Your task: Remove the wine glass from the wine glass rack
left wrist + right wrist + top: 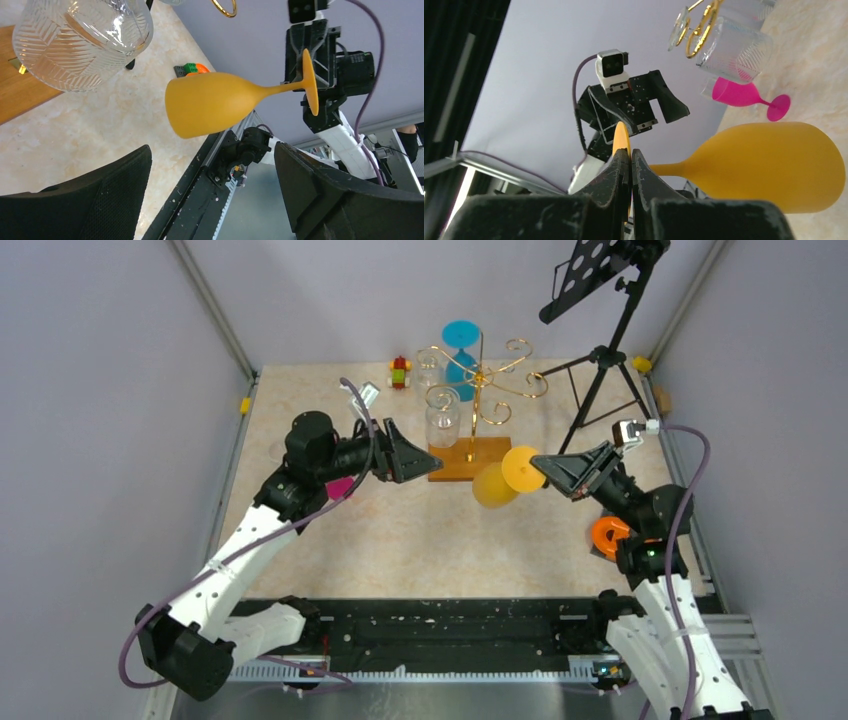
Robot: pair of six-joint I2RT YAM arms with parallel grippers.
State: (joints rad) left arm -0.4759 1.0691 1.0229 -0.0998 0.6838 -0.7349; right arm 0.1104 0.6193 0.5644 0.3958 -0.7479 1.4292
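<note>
black fingers of the right gripper (630, 153) are seen closest in the right wrist view, pressed together on the thin round foot of the orange wine glass (769, 160). the glass is held on its side, with its stem level and its bowl pointed toward the left arm. in the top view it is found free of the rack (482, 380), just beside the rack's wooden base (470, 455) at about 4 o'clock, with the foot toward 2 o'clock and the bowl toward 8 o'clock. the left gripper (420, 462) is spread wide with nothing between its fingers. it is held near the base's 9 o'clock edge, and the orange bowl is framed above the gap in the left wrist view. a clear glass (442, 416) is hung bowl-down on the rack's 9 o'clock side, and a blue glass (461, 336) at 12 o'clock. a pink glass (340, 487) is stood upright on the desk (400, 540) under the left arm. a black tripod stand (605, 360) is set at 2 o'clock from the rack.
</note>
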